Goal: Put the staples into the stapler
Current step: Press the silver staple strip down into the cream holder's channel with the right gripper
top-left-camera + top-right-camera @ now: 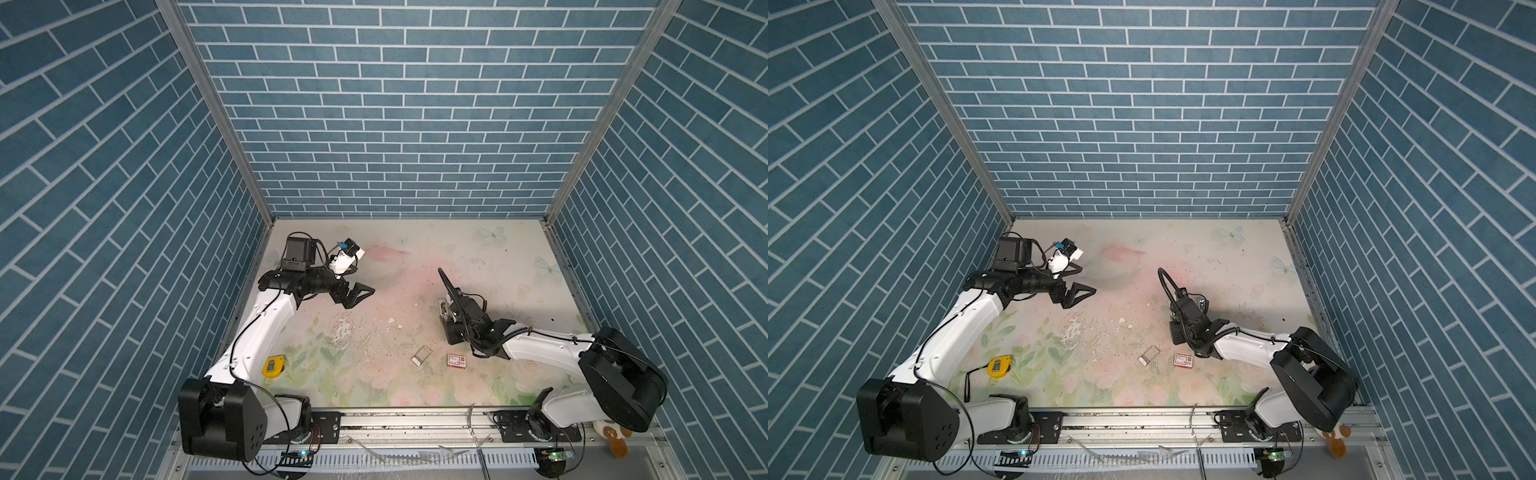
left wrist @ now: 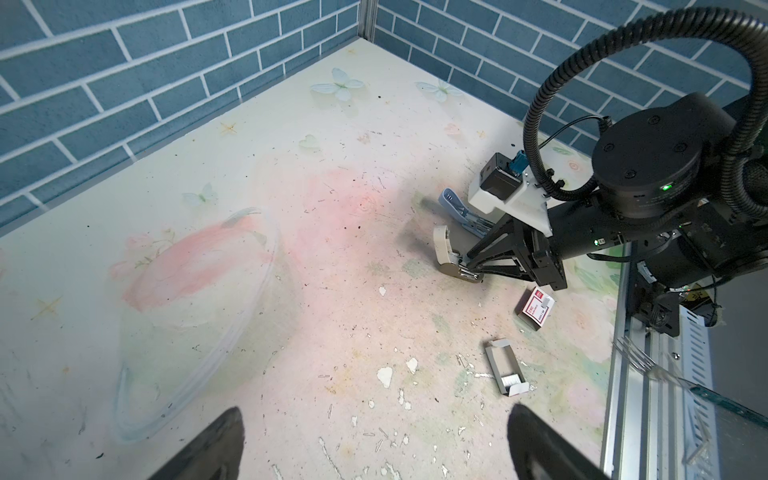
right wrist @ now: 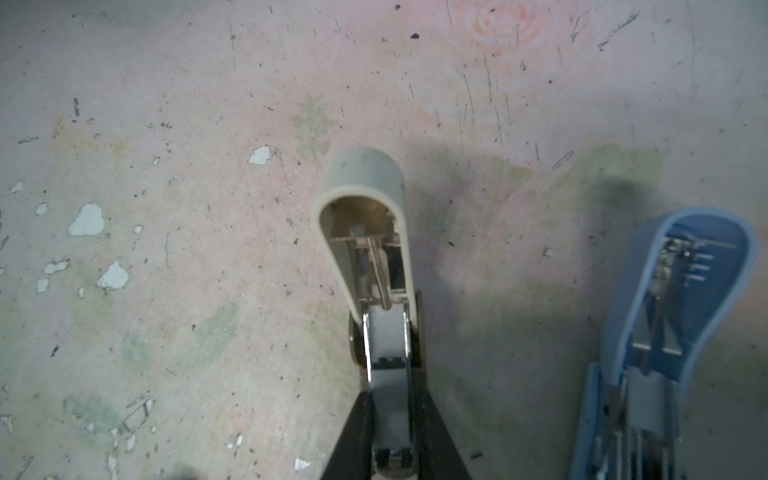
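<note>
Our right claw (image 3: 390,401) stands narrow, pinching the metal channel of the open cream stapler (image 3: 365,183); a blue stapler (image 3: 685,291) lies beside. Our left claw (image 2: 374,444) hangs wide. The staples (image 2: 512,379) sit in a cardboard tray (image 2: 496,353) on the surface (image 2: 291,291).

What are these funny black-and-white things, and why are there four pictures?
They are two robot arms with pinching grippers. Two pictures look down from above; the other two come from little cameras on each arm's wrist. On the flowery table lie a yellow tape measure, a red-and-white box, a small cardboard tray with staples, and two opened staplers: a cream stapler and a blue stapler. The left gripper hangs open, holding nothing. The right gripper has fingers either side of the cream stapler's metal rail; whether they squeeze it, I cannot tell.
</note>
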### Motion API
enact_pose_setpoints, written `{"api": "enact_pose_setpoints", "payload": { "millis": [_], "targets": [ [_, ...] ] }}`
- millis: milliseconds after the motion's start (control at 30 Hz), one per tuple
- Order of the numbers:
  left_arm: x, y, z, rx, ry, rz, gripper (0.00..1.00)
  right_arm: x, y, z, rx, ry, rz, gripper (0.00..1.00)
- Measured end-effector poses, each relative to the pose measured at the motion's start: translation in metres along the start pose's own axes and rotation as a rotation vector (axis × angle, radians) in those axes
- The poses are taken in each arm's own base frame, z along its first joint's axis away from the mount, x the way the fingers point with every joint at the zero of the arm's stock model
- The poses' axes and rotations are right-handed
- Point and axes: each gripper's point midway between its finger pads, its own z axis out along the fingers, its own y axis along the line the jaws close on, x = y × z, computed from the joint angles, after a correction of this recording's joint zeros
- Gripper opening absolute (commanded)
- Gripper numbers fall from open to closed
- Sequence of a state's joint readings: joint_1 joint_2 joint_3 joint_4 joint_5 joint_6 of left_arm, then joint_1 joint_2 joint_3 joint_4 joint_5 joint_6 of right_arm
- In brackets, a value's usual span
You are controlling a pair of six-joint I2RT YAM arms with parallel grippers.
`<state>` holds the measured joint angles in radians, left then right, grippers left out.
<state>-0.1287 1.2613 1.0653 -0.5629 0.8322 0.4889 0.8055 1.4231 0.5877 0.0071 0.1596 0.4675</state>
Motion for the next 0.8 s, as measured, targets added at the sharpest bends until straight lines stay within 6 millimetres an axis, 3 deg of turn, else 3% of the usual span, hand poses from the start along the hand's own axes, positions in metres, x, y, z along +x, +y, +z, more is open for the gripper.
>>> {"api": "enact_pose_setpoints", "payload": {
  "millis": [800],
  "targets": [
    [-0.0008,-0.0005,-0.0008,-0.001,-0.002,0.002,1.00,0.0034,0.0001,-0.0033,-0.006,0.017,-0.003,0.32]
  ]
}}
